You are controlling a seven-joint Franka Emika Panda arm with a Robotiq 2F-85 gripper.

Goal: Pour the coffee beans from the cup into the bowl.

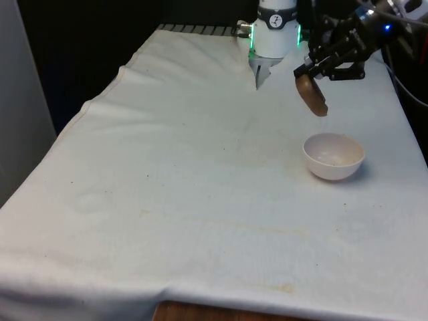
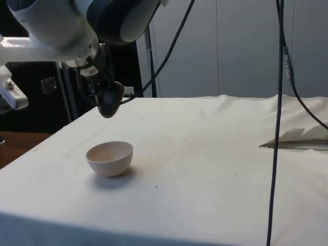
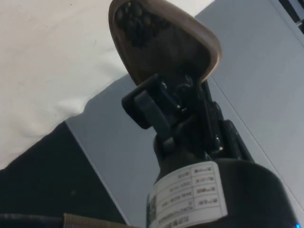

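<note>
Tilting steeply in the air, the brown cup (image 1: 311, 94) is clamped by its rim in the gripper (image 1: 314, 72), near the surface's far edge on the front view's right. Coffee beans (image 3: 137, 21) sit bunched at the cup's low end, seen in the wrist view. The white bowl (image 1: 334, 156) rests on the surface just below the cup and slightly nearer the front edge; it looks empty. Judging by this, the pour has started as a tilt, but no beans have landed; tipping further remains.
</note>
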